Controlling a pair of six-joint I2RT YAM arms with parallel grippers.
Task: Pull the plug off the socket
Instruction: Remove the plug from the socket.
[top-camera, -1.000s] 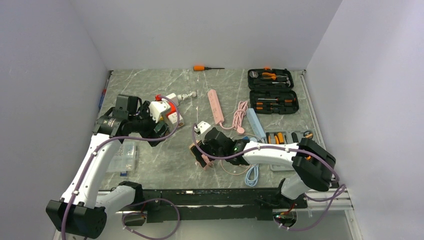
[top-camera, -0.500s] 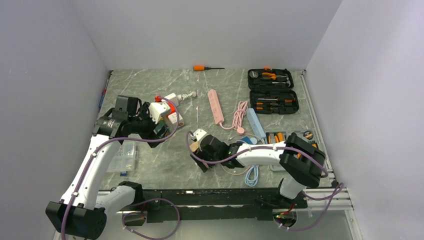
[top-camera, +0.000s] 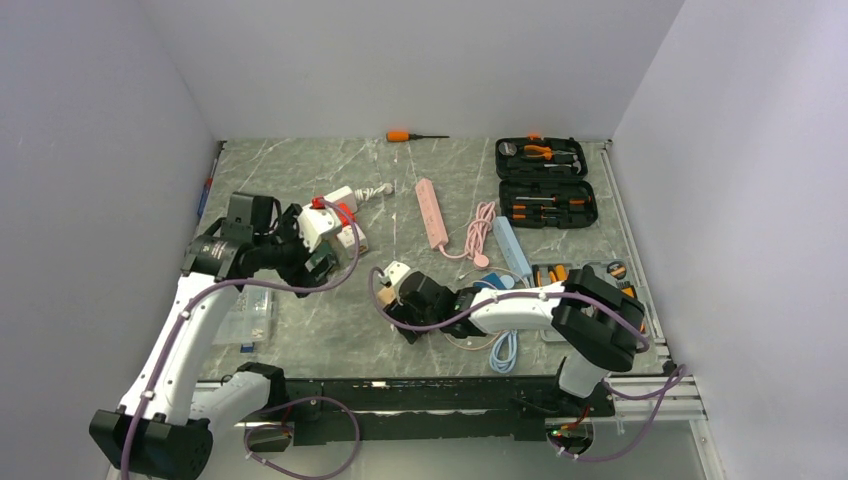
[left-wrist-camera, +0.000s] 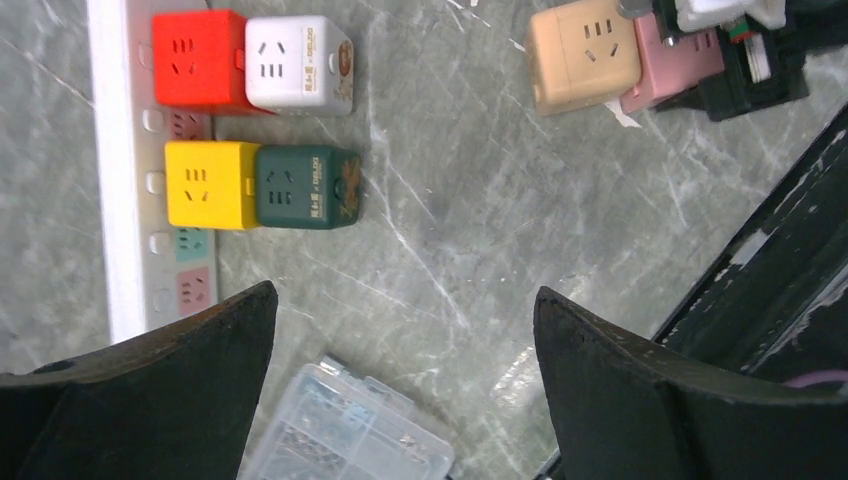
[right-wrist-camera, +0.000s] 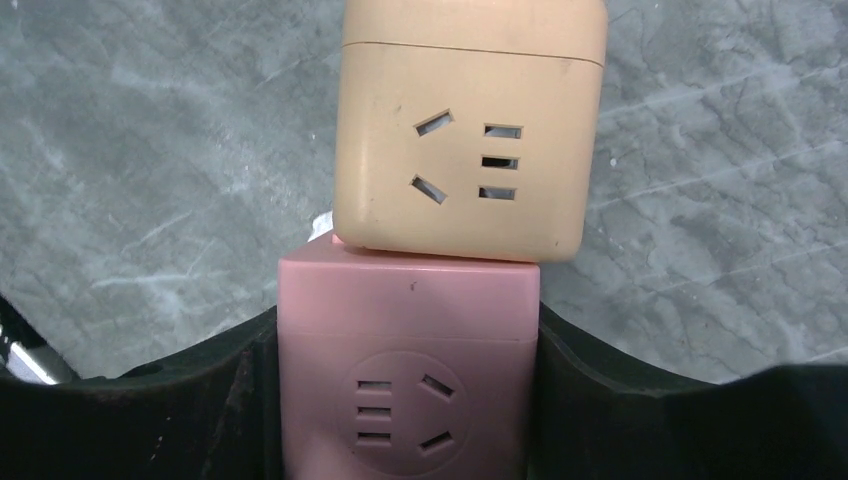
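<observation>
**Top view.** The right gripper (top-camera: 400, 305) lies low over the table (top-camera: 330, 335), front centre. A tan patch at its tip is probably the plug (top-camera: 386, 297), though it is too small here to be sure. The left gripper (top-camera: 318, 262) hangs near, to its left, and is the free hand.

**Left wrist.** The left fingers (left-wrist-camera: 150, 400) stand wide apart and hold nothing. The plug lies up and to the right of them, touching the pink socket (left-wrist-camera: 672, 60) beyond it. A strip (left-wrist-camera: 120, 250) carrying coloured cubes lies at the left.

**Right wrist.** The right fingers (right-wrist-camera: 200, 400) are clamped on the socket's two sides. The plug is seated on the socket's far face, so the pair's long axis runs straight out from the wrist. The pull would likely go along that axis. The plug is a rounded tan cube with slots on its upper face.
</observation>
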